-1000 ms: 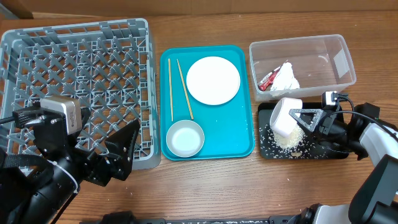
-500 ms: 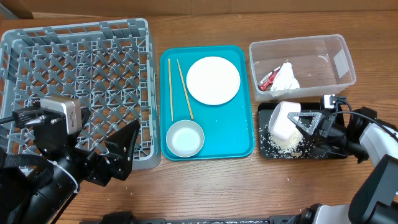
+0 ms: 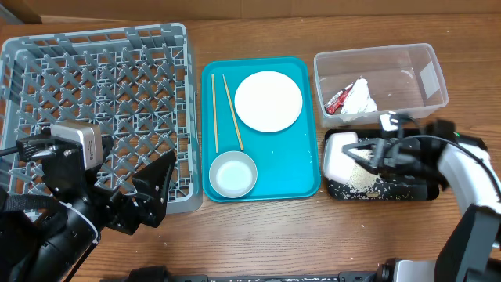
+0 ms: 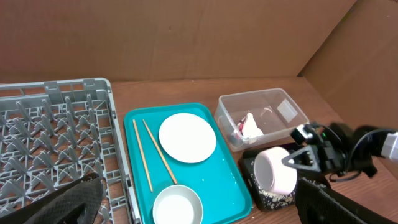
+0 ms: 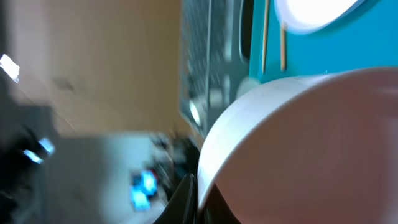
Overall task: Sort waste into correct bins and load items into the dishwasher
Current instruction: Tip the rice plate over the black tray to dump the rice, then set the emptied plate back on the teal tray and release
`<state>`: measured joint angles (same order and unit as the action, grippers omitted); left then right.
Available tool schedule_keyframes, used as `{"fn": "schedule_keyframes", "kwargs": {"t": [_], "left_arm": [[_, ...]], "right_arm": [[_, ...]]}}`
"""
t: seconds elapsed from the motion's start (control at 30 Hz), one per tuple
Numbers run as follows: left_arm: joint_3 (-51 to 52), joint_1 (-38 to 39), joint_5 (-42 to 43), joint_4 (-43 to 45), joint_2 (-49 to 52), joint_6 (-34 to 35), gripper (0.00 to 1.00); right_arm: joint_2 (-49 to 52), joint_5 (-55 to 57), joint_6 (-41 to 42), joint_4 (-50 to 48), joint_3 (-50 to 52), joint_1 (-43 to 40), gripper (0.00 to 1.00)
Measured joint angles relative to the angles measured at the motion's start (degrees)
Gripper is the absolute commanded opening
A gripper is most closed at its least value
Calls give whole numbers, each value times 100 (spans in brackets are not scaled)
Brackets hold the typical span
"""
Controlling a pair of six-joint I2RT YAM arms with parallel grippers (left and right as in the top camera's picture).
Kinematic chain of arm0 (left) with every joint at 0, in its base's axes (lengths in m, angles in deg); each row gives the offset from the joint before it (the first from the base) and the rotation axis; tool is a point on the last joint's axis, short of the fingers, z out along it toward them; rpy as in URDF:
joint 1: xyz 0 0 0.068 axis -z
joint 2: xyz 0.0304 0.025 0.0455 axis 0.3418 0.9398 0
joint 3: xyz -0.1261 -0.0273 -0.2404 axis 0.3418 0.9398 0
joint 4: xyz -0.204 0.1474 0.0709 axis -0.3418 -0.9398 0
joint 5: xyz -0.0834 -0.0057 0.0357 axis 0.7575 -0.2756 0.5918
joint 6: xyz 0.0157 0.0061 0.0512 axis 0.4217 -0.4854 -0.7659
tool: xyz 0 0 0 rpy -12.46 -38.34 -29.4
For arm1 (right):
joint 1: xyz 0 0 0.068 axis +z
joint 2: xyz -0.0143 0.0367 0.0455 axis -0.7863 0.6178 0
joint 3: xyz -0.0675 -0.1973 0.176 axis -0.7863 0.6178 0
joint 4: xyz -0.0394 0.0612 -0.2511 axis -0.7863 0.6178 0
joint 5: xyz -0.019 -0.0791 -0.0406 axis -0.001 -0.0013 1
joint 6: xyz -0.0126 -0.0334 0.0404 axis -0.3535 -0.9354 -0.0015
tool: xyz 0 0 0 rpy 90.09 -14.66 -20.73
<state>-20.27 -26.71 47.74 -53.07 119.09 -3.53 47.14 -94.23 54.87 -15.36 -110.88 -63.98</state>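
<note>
Clamping a small white bowl [image 3: 338, 154] in the right gripper [image 3: 368, 153], fingers closed on it, and holding it tipped on its side over the left end of the black tray [image 3: 415, 190], mouth facing away from the teal tray [image 3: 301, 186]. Leaving loose rice grains [image 3: 362, 182] scattered on the black tray just below the bowl. Hanging the left gripper [image 3: 155, 192] with its fingers spread wide and grasping nothing, by the near right corner of the grey dish rack [image 3: 94, 78]. Containing the red wrapper [image 3: 337, 99] and white tissue [image 3: 360, 98], touching each other, in the clear tub [image 3: 427, 74] behind the black tray. Carrying on the teal tray the white plate [image 3: 268, 101], the two chopsticks [image 3: 232, 112] left of it, and a second bowl [image 3: 232, 174] standing upright at the near edge.
</note>
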Motion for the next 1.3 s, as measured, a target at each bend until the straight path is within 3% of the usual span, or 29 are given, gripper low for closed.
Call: {"fn": "schedule_keyframes", "kwargs": {"t": [0.1,0.3,0.47,0.6,0.63,0.77,0.8,0.93,1.0,1.3], "left_arm": [[0,0,0,0,0,0,100],[0,0,0,2,0,0,100],[0,0,0,0,0,0,100],[0,0,0,-2,0,0,100],[0,0,0,-2,0,0,100],[0,0,0,-2,0,0,100],[0,0,0,0,0,0,100],[0,0,0,-2,0,0,100],[0,0,0,-2,0,0,100],[0,0,0,0,0,0,100]], "right_arm": [[-136,962,538,-98,-592,994,4],[-201,4951,2656,-1062,-1294,3637,4],[7,6946,3512,-1676,-1294,4887,4],[485,7578,3834,-2146,-1294,5117,4],[566,7582,3853,-2181,-1294,5117,27],[811,7552,3989,-2170,-1294,5119,68],[809,7547,4054,-2140,-1294,5119,73],[662,7536,4131,-1989,-1300,5119,86],[431,7528,4153,-1847,-1333,5119,100],[-1633,7733,3993,-1646,-1849,5110,100]]}}
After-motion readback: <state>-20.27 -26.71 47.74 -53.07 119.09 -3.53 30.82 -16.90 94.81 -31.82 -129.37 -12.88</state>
